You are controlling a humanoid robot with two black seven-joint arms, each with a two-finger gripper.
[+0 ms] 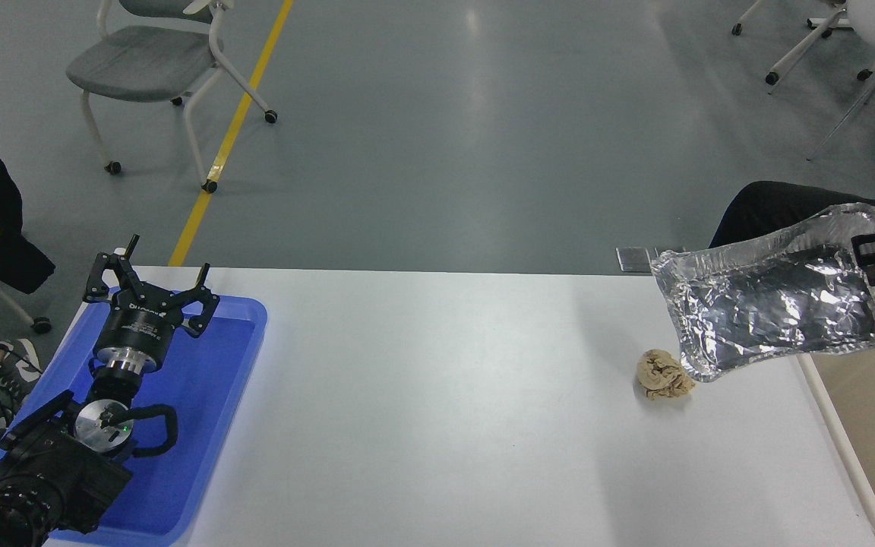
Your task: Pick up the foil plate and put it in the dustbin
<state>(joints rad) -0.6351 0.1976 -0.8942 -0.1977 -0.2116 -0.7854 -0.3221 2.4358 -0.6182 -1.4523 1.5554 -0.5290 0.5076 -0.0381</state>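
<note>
Aloft, the foil plate [775,308] hung clear of the table [437,410] — the right gripper [874,257] clamped on its rim, beside the dustbin [855,463]. Left gripper [150,292] sat spread-fingered over the blue tray [217,395].

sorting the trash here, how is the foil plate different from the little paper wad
The foil plate is shiny, silver and wide; the paper wad is dull tan, small and balled up. The plate hangs tilted in the air, gripped at its right edge by the right pincer; the wad lies on the white table, untouched. The plate partly overhangs the dustbin; the wad sits left of it. Both are crumpled.
</note>
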